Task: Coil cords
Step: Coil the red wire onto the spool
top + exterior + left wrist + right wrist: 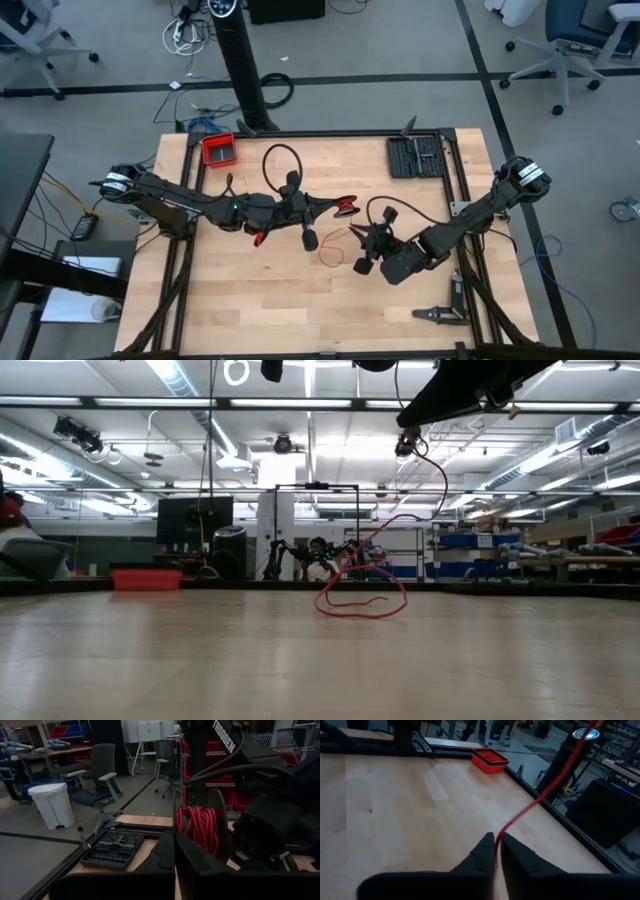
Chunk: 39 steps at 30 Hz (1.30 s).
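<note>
Cord (530, 807) check: clamped thin and red between the nearly closed fingers of the right gripper (495, 840), then stretched taut up and away over the wood. From overhead, found that right gripper (363, 264) right of the table's middle, angled in toward the left arm.

Over to the left gripper (175, 851): fingers pressed together, no gap showing. Spotted a tight red bundle (197, 825) of wound turns right at its tip, up against one finger. Can't tell whether actually pinched or just riding there. Same red bundle (347, 206) from above, at the nose of the left gripper (335, 206), up off the wood and near the middle of the table (250, 300).

Between and just below the two grippers – a loose loop (335, 248) of the same cord lying flat on the surface. At table height, seen as a floppy red ring (360, 600) with one strand climbing from it toward the arms.

Further out: red tray (219, 150) at the far left corner, black cable loop (283, 160) just beside it toward the middle, black tool case (415, 156) at the far right edge – all well apart from the cord.
</note>
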Each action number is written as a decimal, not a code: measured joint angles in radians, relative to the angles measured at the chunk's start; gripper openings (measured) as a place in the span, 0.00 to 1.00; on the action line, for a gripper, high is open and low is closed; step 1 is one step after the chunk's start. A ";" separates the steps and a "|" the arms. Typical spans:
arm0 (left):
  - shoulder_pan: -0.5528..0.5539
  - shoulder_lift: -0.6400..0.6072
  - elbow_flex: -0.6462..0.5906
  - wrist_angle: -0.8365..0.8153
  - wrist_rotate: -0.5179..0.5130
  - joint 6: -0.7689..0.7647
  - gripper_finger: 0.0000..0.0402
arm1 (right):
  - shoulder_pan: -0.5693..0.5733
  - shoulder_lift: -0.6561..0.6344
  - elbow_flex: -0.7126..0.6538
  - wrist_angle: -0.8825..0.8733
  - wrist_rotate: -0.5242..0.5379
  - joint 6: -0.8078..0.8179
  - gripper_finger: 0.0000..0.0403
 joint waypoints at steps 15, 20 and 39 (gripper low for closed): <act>0.009 0.024 0.000 0.029 -0.085 -0.080 0.00 | -0.045 0.001 0.000 0.236 -0.116 -0.173 0.00; 0.021 0.050 0.000 0.038 -0.089 -0.083 0.00 | -0.065 0.002 0.036 0.248 -0.159 -0.231 0.00; 0.035 0.056 0.000 -0.032 -0.043 -0.102 0.00 | -0.104 0.001 0.291 -0.068 -0.254 -0.377 0.00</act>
